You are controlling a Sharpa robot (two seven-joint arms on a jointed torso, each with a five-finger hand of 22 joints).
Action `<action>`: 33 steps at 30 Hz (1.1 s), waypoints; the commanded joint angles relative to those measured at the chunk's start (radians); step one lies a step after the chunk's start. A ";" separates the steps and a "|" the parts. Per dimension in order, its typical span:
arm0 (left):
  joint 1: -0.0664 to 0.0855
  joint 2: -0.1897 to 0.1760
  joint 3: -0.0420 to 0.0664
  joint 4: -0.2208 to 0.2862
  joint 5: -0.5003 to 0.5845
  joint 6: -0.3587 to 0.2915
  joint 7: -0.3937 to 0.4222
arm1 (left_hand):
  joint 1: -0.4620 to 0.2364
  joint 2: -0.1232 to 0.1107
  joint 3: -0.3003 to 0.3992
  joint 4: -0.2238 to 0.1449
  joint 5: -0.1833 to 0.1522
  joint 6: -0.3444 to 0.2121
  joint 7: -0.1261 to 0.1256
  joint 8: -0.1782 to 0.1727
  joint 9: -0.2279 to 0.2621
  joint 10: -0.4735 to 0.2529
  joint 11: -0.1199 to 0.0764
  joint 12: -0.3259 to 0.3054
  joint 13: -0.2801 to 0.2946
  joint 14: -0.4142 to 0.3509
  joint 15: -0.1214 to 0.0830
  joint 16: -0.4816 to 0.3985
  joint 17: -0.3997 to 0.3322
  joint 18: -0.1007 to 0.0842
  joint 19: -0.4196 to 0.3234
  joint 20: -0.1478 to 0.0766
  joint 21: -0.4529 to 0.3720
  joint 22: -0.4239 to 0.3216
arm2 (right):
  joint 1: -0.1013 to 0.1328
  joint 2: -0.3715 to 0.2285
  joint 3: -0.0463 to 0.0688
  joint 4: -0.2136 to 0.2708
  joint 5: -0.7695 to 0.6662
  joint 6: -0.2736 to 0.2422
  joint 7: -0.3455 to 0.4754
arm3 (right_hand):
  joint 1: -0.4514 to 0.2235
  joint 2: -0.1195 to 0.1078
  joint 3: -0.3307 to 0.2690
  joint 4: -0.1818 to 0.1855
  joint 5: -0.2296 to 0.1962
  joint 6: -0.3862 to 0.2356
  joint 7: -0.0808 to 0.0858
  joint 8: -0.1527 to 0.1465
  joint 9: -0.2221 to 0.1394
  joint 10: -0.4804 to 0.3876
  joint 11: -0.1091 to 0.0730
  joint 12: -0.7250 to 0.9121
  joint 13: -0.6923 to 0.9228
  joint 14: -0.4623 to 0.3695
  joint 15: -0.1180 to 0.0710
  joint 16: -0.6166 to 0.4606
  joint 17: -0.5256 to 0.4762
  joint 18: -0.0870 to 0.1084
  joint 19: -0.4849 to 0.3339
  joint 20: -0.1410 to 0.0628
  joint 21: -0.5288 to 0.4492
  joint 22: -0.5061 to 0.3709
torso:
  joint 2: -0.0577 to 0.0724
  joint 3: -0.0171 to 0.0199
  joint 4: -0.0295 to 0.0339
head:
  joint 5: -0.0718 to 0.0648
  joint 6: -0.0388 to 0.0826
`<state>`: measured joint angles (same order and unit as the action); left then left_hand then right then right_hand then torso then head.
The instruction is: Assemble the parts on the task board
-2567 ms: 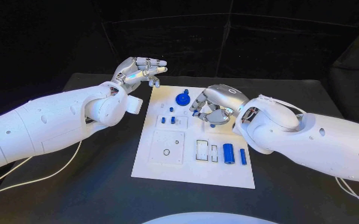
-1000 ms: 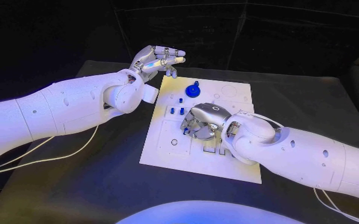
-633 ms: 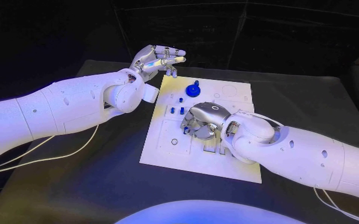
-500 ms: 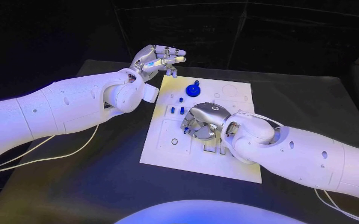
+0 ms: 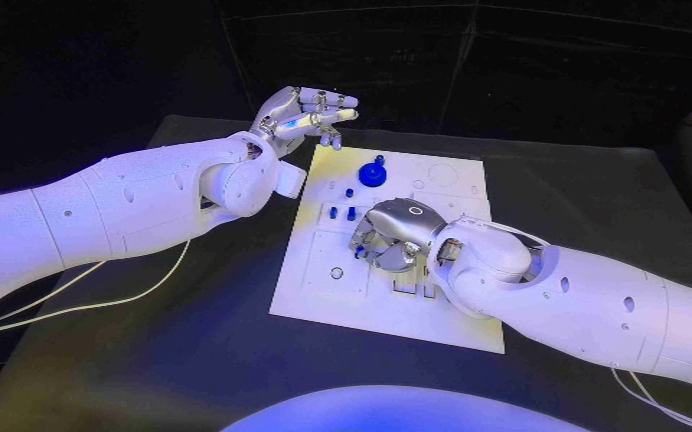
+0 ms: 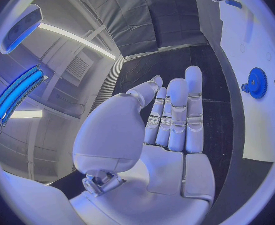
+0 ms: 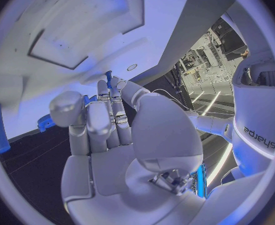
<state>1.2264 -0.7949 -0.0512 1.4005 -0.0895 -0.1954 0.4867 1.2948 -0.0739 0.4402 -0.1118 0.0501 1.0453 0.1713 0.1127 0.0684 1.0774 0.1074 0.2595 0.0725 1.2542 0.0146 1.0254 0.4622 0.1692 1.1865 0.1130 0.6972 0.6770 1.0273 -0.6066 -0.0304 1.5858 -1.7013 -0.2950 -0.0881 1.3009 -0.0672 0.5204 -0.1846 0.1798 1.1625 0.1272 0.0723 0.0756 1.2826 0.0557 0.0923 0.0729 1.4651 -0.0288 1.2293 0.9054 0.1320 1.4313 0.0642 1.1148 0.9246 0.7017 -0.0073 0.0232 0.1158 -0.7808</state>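
The task board (image 5: 325, 297) lies in the middle of the black table (image 5: 173, 352), its long axis running from the near edge to the far edge. A blue gear (image 5: 372, 175) with an upright knob sits near the board's far edge, and small blue pegs (image 5: 340, 212) stand just nearer, towards the board's middle.

My right hand (image 5: 392, 237) hangs palm-down over the board's middle, fingers curled in. The right wrist view shows a small blue part (image 7: 108, 77) upright at my fingertips (image 7: 106, 90); whether I actually pinch it I cannot tell.

My left hand (image 5: 306, 117) is raised beyond the board's far left corner, touching nothing. Its fingers (image 6: 178, 110) lie straight and side by side, empty.
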 commanded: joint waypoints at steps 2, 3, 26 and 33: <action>0.001 0.001 0.001 0.001 0.003 0.014 0.001 | -0.012 0.001 -0.008 0.000 -0.001 0.000 0.006 0.002 0.000 -0.006 -0.002 0.005 -0.001 -0.004 0.002 -0.002 -0.001 0.012 -0.008 0.002 -0.004 -0.001 | 0.001 0.002 0.000 0.002 -0.038 0.031 -0.020 | 0.000 -0.007 0.004 0.003 -0.001 0.001 0.008 0.000 0.000 -0.003 0.003 -0.006 0.001 0.017 -0.002 0.003 -0.002 -0.011 -0.010 0.002 0.007 0.000 | 0.001 -0.0002 0.0003 | -0.002 0.001; 0.001 0.001 0.001 0.001 0.003 0.015 0.001 | -0.012 0.001 -0.008 0.000 -0.001 0.000 0.006 0.002 0.000 -0.006 -0.002 0.005 -0.001 -0.004 0.002 -0.002 -0.001 0.012 -0.008 0.002 -0.004 -0.001 | 0.001 0.003 0.000 0.002 -0.041 0.039 -0.023 | -0.001 -0.008 0.004 0.003 -0.002 0.000 0.008 -0.001 0.000 -0.004 0.003 -0.007 0.001 0.017 -0.002 0.003 -0.003 -0.011 -0.011 0.002 0.007 0.000 | 0.001 -0.0005 0.0004 | -0.002 0.001; 0.001 0.000 0.001 0.000 0.003 0.017 -0.005 | -0.012 0.001 -0.008 0.000 -0.001 0.000 0.006 0.002 0.000 -0.006 -0.002 0.005 -0.001 -0.004 0.002 -0.002 -0.001 0.012 -0.008 0.002 -0.004 -0.001 | 0.001 0.016 0.000 -0.005 -0.070 0.045 -0.029 | -0.036 -0.045 -0.004 0.025 -0.008 -0.060 0.031 -0.010 -0.010 -0.103 0.032 -0.031 -0.011 0.007 0.021 0.000 -0.030 -0.008 -0.035 0.022 0.000 -0.019 | 0.000 -0.0004 0.0004 | -0.004 -0.001; 0.001 0.002 0.001 -0.003 0.003 0.019 -0.007 | -0.011 0.001 -0.012 0.000 -0.001 -0.002 0.007 0.003 0.000 -0.009 -0.002 0.007 -0.001 -0.005 0.002 -0.002 -0.003 0.012 -0.008 0.002 -0.005 -0.003 | 0.001 0.017 0.000 -0.002 -0.055 0.026 -0.020 | -0.048 -0.062 -0.016 0.034 -0.014 -0.093 0.034 -0.013 -0.012 -0.140 0.039 -0.027 -0.011 0.002 0.028 -0.003 -0.043 -0.004 -0.043 0.030 -0.005 -0.028 | 0.000 0.0002 0.0001 | -0.004 -0.001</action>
<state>1.2263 -0.7944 -0.0512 1.3976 -0.0894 -0.1891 0.4788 1.2948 -0.0739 0.4320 -0.1118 0.0501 1.0453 0.1713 0.1128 0.0684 1.0736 0.1036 0.2632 0.0725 1.2542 0.0146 1.0253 0.4604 0.1692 1.1833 0.1162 0.6972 0.6751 1.0271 -0.5909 -0.0308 1.5808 -1.7604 -0.2536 -0.1138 1.2494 -0.1191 0.5056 -0.1527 0.1690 1.0745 0.1614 0.0658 0.0646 1.1457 0.0947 0.0636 0.0622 1.4668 -0.0089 1.2292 0.8639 0.1321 1.3947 0.0939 1.1124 0.8977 0.7021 -0.0075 0.0236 0.1118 -0.7821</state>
